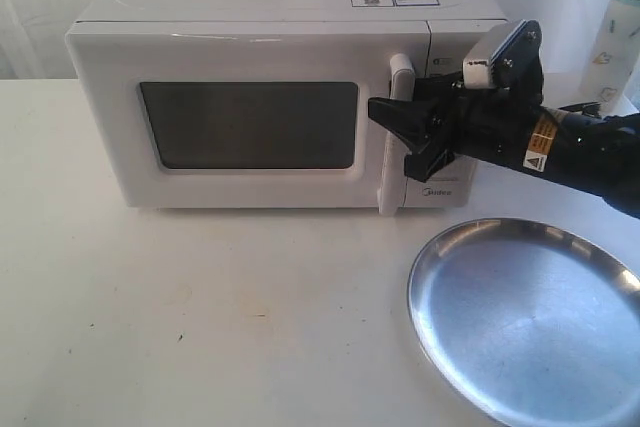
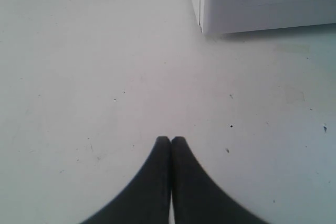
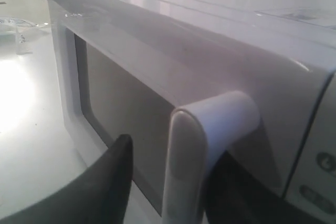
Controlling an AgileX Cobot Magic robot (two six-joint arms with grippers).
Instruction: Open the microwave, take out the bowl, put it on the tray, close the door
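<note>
The white microwave (image 1: 270, 37) stands at the back of the table with its door (image 1: 250, 137) closed, dark window facing me. My right gripper (image 1: 395, 142) is open and straddles the vertical white handle (image 1: 400, 72). In the right wrist view one black finger (image 3: 113, 182) sits on the window side of the handle (image 3: 186, 161) with a small gap, the other behind it. The silver tray (image 1: 530, 322) lies empty at the front right. The bowl is hidden. My left gripper (image 2: 170, 139) is shut on nothing above the bare table, well away from the microwave.
The white table (image 1: 200, 307) stretches in front of the microwave. A pale bottle-like object (image 1: 615, 27) stands at the back right. Some clear plastic (image 3: 13, 27) lies on the table beyond the microwave's far side.
</note>
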